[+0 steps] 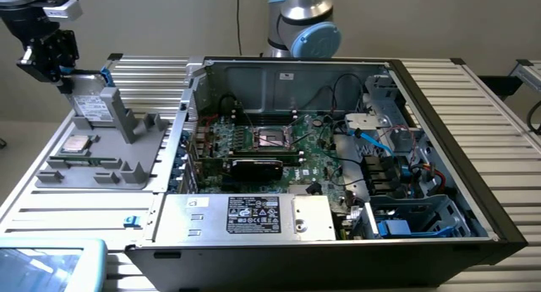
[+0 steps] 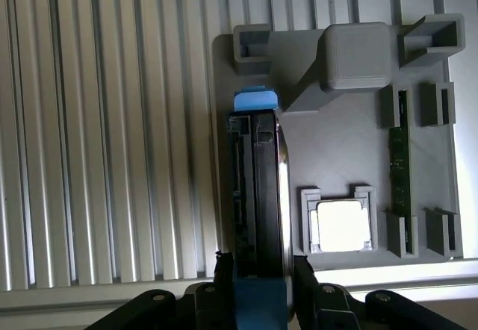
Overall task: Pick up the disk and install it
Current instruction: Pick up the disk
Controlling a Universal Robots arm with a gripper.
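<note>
- While the gripper (image 1: pixel 63 83) stood low over the flat silver-grey metal disk with a white printed label and bright blue plastic rails (image 1: pixel 89 107), the step in hand was judged to be the grasp.
- The disk stood on edge in a slot of the moulded grey plastic fixture tray (image 1: pixel 101 171), to the exterior view's left of the open black computer case (image 1: pixel 287 83).
- The jaws were partly open and straddled one blue-railed end of the disk, one finger beside each flat face. No gap showed on either side, so a firm hold was evident.
- For a sound grasp, the pincer should be centred across the disk's thickness and closed evenly on both faces. The lift should run straight out of the slot, without tilt, to avoid binding against the tray's upright grey post (image 1: pixel 123 118).
- The wrist view supplied the finger alignment: the gripper (image 2: pixel 261 270) flanked the disk (image 2: pixel 258 181) seen edge-on. A small square silver chip (image 2: pixel 342 225) lay apart in its own pocket.
- The exterior view supplied the disk's upright stance, its label and the case interior.
</note>
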